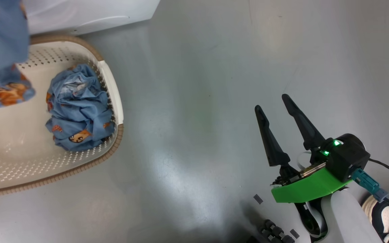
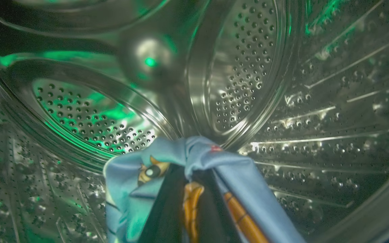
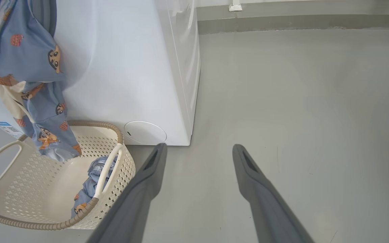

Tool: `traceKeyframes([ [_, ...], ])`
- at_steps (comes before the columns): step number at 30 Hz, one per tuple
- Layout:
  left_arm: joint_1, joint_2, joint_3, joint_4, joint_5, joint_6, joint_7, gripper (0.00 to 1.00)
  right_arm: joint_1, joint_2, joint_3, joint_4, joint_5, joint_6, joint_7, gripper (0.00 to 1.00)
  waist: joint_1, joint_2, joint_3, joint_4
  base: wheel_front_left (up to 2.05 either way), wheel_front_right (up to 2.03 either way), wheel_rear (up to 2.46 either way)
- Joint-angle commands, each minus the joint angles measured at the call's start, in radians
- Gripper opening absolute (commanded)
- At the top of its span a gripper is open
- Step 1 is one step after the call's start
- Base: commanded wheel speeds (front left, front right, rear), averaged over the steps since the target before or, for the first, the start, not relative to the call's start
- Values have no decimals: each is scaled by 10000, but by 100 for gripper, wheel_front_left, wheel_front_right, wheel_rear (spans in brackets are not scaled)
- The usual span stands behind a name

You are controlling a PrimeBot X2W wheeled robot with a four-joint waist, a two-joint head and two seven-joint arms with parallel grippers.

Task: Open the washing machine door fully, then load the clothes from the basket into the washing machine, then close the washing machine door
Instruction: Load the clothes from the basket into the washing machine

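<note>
While sitting deep inside the drum [image 2: 248, 67] of the washing machine [image 3: 130, 67], clamping a blue garment [image 2: 235, 168] in the closed left pincer [image 2: 191, 175]. Leaving another bundle of clothes [image 1: 79, 108] lying in the basket [image 1: 113, 87] beside the machine. Holding the right pincer [image 1: 271, 102] spread wide, empty, above the floor [image 1: 214, 101].

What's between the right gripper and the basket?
Only bare grey floor. In the head view the open right gripper hovers apart from the basket, with nothing lying on the stretch between them.
</note>
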Motion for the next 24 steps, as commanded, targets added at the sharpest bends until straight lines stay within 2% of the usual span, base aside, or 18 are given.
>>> traceKeyframes([
  [1,-417,516,-18,-583,195,101,-109,0,150,13,268,-166,139,16,-46,100,0,0,-1,-31,0,0,0],
  [6,-78,850,-100,-2266,449,193,-127,0,74,13,382,-135,194,16,-46,100,0,0,-16,-155,0,0,0],
  [11,486,736,122,-1524,67,168,-92,0,65,13,370,-46,216,16,-46,100,0,0,-102,-182,0,0,0],
  [12,530,656,197,-1203,-80,141,-62,37,75,14,375,-31,225,16,-46,100,0,0,-126,-178,0,0,0],
  [13,530,656,197,-1203,-80,141,-62,37,75,14,375,-31,225,16,-46,100,0,0,-126,-178,0,0,0],
  [14,509,618,250,-966,-158,171,-65,51,73,14,384,-21,225,16,-46,100,0,0,-131,-175,0,0,0],
  [15,510,567,260,-648,-225,150,67,100,63,14,383,-14,231,16,-46,100,0,0,-142,-168,0,0,0],
  [24,430,122,236,716,-564,84,16,100,-78,14,215,-15,164,16,-46,100,0,0,-360,51,0,0,0],
])
